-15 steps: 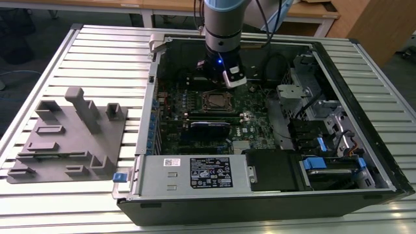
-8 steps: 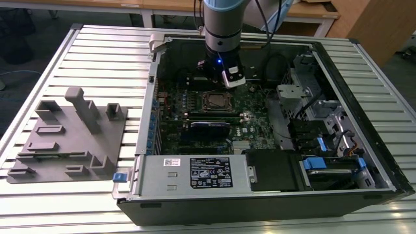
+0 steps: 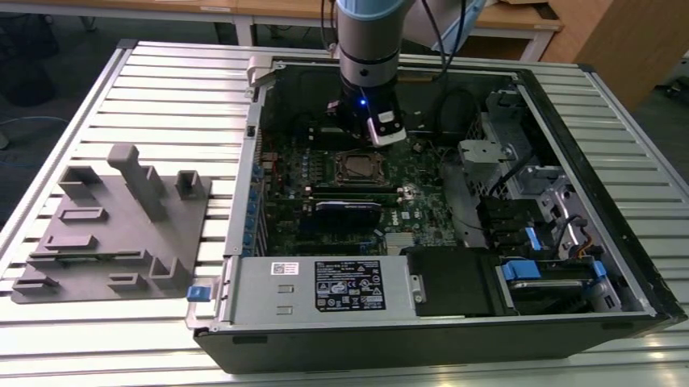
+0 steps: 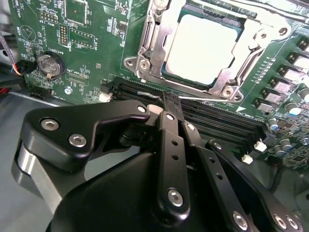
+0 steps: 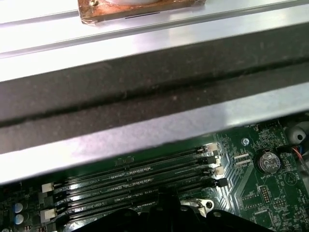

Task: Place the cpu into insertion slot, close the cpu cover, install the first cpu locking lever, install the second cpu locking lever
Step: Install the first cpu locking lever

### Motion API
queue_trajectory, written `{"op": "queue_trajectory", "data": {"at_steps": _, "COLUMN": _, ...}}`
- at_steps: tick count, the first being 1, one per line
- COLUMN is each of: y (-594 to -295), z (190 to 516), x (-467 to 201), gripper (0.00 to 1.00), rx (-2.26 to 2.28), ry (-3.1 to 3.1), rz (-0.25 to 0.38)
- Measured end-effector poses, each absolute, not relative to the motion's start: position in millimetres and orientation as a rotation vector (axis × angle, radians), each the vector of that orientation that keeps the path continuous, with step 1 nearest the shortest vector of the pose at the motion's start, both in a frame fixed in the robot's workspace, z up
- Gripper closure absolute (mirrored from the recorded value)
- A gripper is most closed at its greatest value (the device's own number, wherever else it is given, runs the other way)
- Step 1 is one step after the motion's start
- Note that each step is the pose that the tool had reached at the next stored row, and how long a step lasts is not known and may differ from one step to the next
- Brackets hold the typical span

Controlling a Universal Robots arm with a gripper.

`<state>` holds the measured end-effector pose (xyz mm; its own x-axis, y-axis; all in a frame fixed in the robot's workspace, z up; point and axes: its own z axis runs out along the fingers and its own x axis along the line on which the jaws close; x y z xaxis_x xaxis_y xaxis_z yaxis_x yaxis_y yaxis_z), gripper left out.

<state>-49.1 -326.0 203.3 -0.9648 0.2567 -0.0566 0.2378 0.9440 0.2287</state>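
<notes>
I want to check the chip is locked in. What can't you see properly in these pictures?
1. Second wrist view: the cpu cover hides the edges of the cpu.
2. Second wrist view: the gripper covers part of the thin locking lever, so latching is unclear.
3. Exterior view: the insertion slot is too small for detail.

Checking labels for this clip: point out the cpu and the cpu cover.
cpu point(image 4: 203, 48), second wrist view, middle of its pale top.
cpu cover point(image 4: 149, 41), second wrist view, silvery side bar of the frame.
</notes>
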Motion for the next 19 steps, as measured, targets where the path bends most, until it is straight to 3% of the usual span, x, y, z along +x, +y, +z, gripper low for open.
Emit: {"op": "queue_trajectory", "data": {"at_steps": 19, "y": -322.3, "z": 201.6, "x": -49.1, "gripper": 0.89, "rx": 0.504, "ry": 2.987, "rz": 0.327}}
